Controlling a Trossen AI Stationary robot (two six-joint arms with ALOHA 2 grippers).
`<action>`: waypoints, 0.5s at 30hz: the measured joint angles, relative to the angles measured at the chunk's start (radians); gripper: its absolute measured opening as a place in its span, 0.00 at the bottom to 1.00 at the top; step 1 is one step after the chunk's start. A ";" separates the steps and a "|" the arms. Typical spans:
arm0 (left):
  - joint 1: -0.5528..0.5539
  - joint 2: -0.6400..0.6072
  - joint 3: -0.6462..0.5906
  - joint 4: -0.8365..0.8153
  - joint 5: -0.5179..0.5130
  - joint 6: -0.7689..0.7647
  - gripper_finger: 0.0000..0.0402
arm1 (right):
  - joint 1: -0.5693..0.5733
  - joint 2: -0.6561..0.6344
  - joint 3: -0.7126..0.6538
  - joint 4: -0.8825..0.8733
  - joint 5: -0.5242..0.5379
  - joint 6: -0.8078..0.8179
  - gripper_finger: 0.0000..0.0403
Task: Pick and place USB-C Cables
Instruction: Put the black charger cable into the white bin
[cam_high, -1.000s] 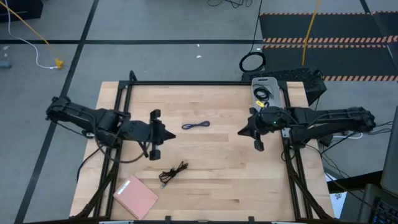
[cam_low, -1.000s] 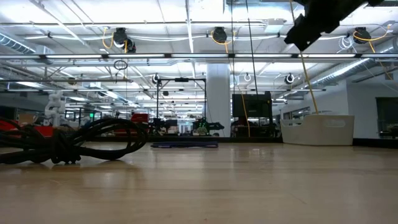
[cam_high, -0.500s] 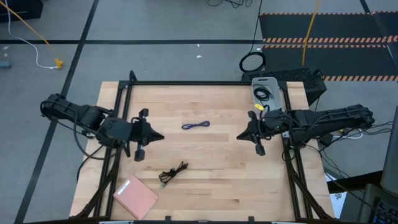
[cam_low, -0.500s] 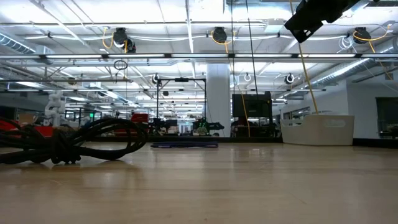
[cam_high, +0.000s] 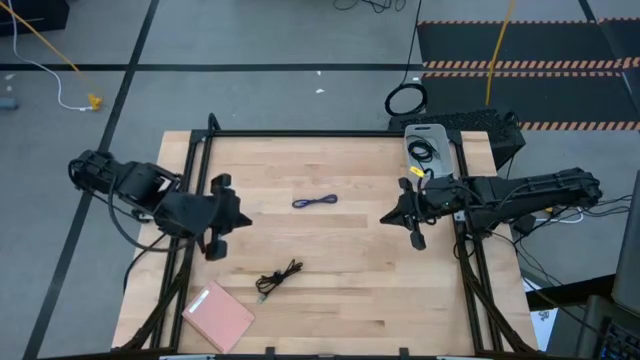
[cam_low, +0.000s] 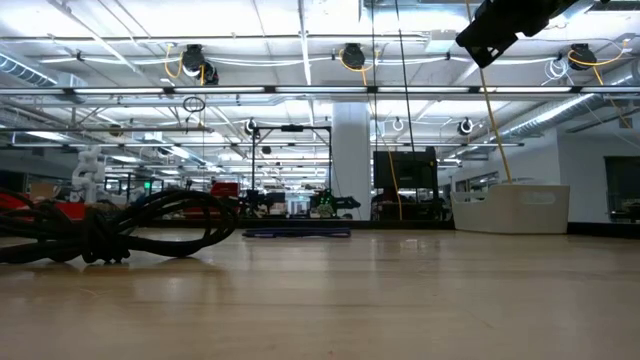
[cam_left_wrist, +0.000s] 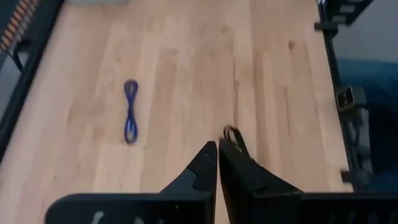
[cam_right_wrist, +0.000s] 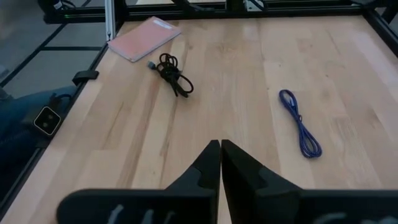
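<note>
Hovering over the table (cam_high: 340, 290) with both sets of jaws closed and empty, we see the blue cable (cam_high: 314, 202) between them, its length pointing jaw to jaw. The bundled black cable (cam_high: 279, 278) lies nearer our left jaws (cam_high: 222, 216) than our right jaws (cam_high: 400, 212).

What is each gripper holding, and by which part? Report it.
Nothing. The left gripper and right gripper are both shut on empty air above the wooden table, away from every cable.

Pale, smooth wooden table (cam_high: 340, 260); matt black fingers (cam_right_wrist: 205, 165).
</note>
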 joint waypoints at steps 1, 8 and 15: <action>0.000 0.019 0.025 -0.028 0.011 -0.006 0.05 | 0.000 0.000 0.000 0.000 0.000 -0.005 0.02; 0.000 0.130 0.164 -0.177 0.096 -0.071 0.05 | 0.000 0.000 0.000 0.000 0.000 -0.010 0.02; 0.000 0.228 0.281 -0.316 0.116 -0.163 0.05 | 0.000 0.000 0.000 0.000 0.000 -0.010 0.02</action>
